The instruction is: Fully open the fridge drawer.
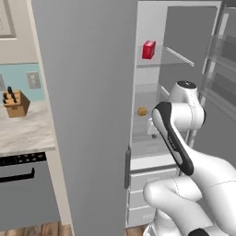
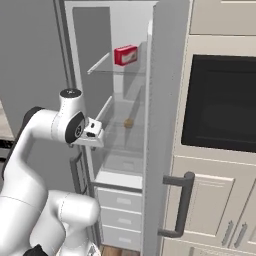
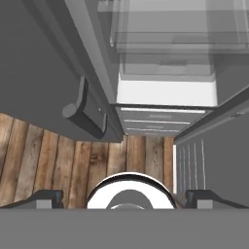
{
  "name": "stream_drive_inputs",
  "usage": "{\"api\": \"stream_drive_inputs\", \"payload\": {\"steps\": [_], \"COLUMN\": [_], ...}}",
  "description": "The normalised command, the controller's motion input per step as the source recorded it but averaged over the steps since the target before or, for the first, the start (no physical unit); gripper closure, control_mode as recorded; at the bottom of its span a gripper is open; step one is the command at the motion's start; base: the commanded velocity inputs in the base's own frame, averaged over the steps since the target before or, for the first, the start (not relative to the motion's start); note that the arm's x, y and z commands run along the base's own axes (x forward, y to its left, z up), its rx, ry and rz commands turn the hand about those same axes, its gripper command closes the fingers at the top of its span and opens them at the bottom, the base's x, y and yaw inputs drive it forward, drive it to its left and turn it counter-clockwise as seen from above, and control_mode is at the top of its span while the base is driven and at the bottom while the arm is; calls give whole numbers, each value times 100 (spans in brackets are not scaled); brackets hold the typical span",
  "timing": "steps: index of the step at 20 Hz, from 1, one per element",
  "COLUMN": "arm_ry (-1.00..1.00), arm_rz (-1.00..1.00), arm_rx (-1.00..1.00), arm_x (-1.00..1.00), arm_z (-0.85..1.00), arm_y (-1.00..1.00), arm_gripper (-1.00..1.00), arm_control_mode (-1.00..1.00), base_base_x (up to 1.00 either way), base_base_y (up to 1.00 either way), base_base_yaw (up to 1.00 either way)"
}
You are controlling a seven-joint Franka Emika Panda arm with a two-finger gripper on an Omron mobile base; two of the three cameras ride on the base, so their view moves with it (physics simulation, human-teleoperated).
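The fridge drawer (image 3: 165, 44) is a clear, pale grey plastic box across the white interior, low in the fridge (image 1: 146, 144) (image 2: 122, 150). It sits above a white ledge and the opaque stacked drawer fronts (image 3: 160, 121). My gripper (image 3: 124, 198) points down in front of the fridge. Its two dark fingertips (image 3: 48, 197) stand far apart at the bottom of the hand view with nothing between them, so it is open. The hand (image 2: 93, 132) hangs just outside the fridge at about the drawer's height, apart from it. In the left base view my own forearm hides the fingers.
The left fridge door stands open with a dark handle (image 3: 85, 109) (image 1: 127, 168). The right door carries a handle (image 2: 181, 205). On the glass shelves are a red box (image 1: 148, 49) (image 2: 125, 55) and a small brown item (image 1: 142, 111). Wooden floor (image 3: 58, 160) lies below.
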Motion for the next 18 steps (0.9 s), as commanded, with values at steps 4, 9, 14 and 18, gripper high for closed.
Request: {"api": "stream_drive_inputs", "payload": {"steps": [4,9,14,18], "arm_ry": [0,0,0,0], "arm_rz": [0,0,0,0], "arm_rx": [0,0,0,0], "arm_x": [0,0,0,0], "arm_z": [0,0,0,0], "arm_y": [0,0,0,0], "arm_gripper": [-100,-100,-100,-100], "arm_control_mode": [100,100,100,100], "base_base_x": [-36,-8,0,0], "base_base_y": [-14,-29,-29,-21], "base_base_yaw": [0,0,0,0]}}
